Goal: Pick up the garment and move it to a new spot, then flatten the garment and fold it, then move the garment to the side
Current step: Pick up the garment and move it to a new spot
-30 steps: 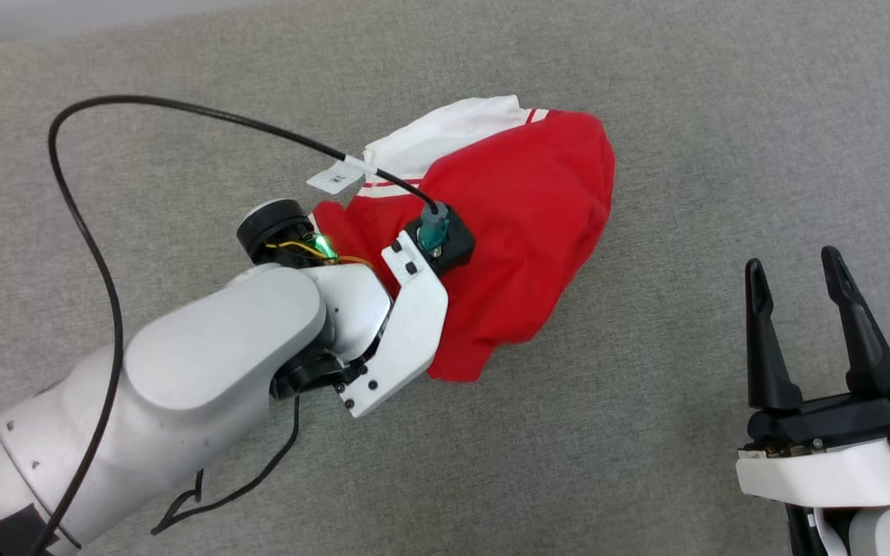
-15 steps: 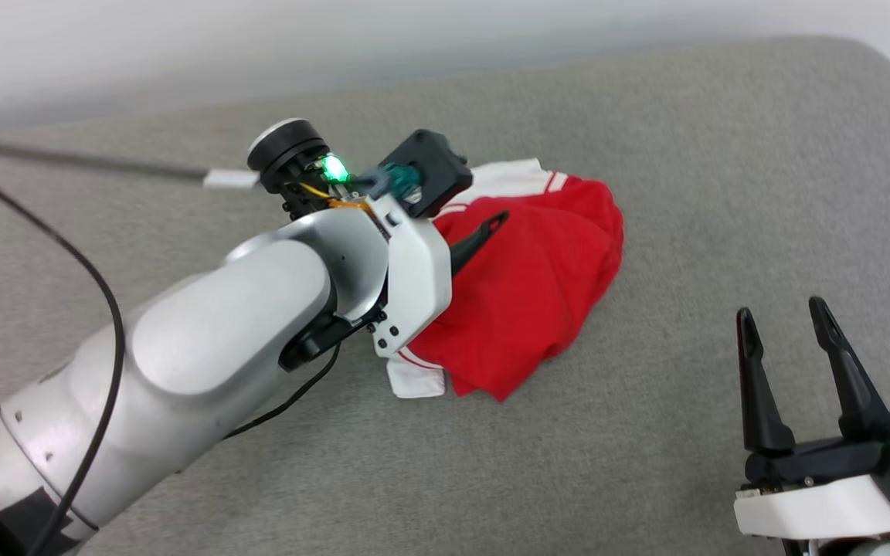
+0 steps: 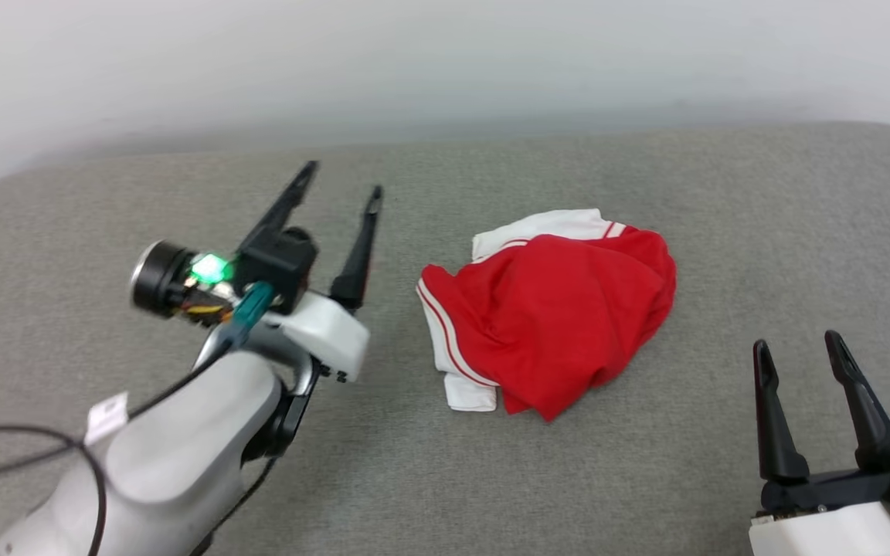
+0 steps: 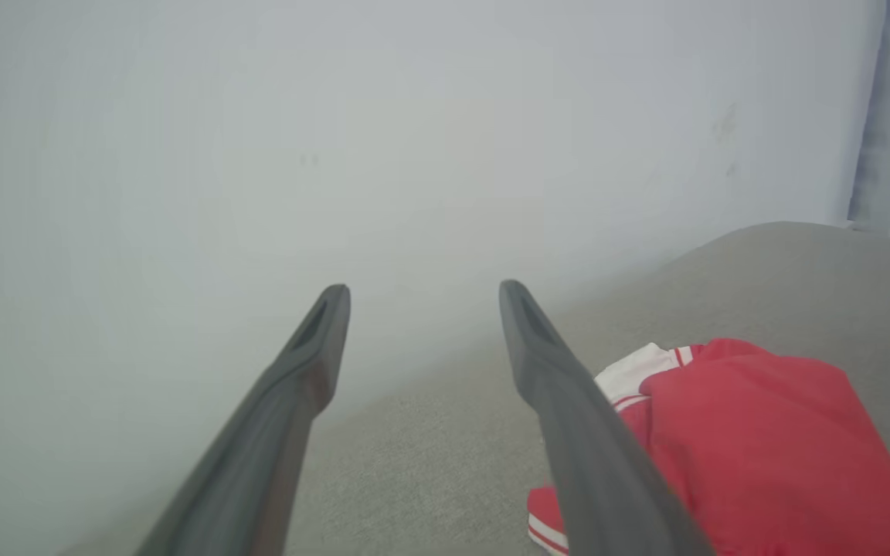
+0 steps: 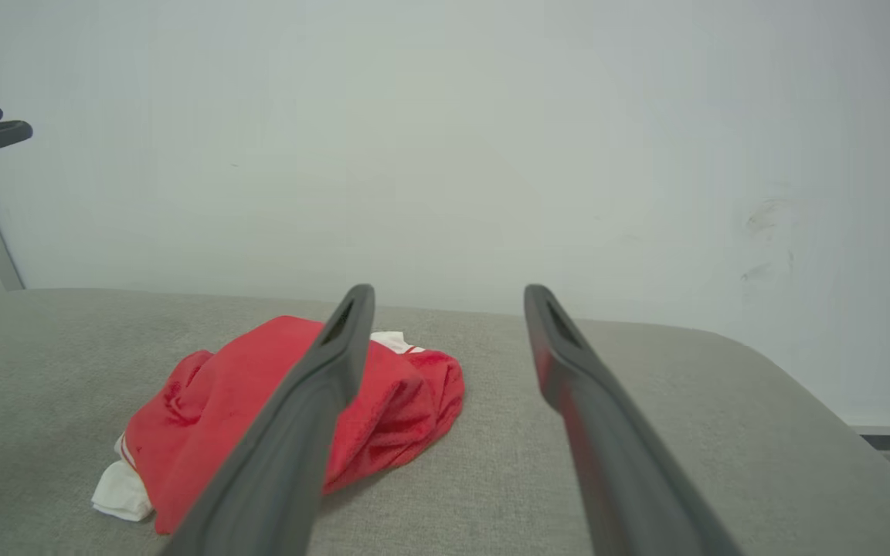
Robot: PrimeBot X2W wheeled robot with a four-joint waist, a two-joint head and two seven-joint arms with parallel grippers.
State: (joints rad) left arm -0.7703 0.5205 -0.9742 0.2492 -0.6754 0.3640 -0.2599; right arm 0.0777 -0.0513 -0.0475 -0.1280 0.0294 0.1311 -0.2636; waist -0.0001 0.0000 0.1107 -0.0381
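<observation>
— Left arm [image 3: 182,432] has swung off the garment [image 3: 561,309] since half a second ago. The head camera tilted up too, so the grey cushion [image 3: 646,479] and the wall [image 3: 445,62] sit differently.
— Where does the garment lie now?
— Crumpled mid-cushion, untouched, with a white sleeve at its eight o'clock. The left gripper [image 3: 342,179] hangs at its ten o'clock, fingers spread and empty. The right gripper [image 3: 796,344] waits at four o'clock, spread as before.
— So the placing looks done?
— Likely. Flattening seems next.
</observation>
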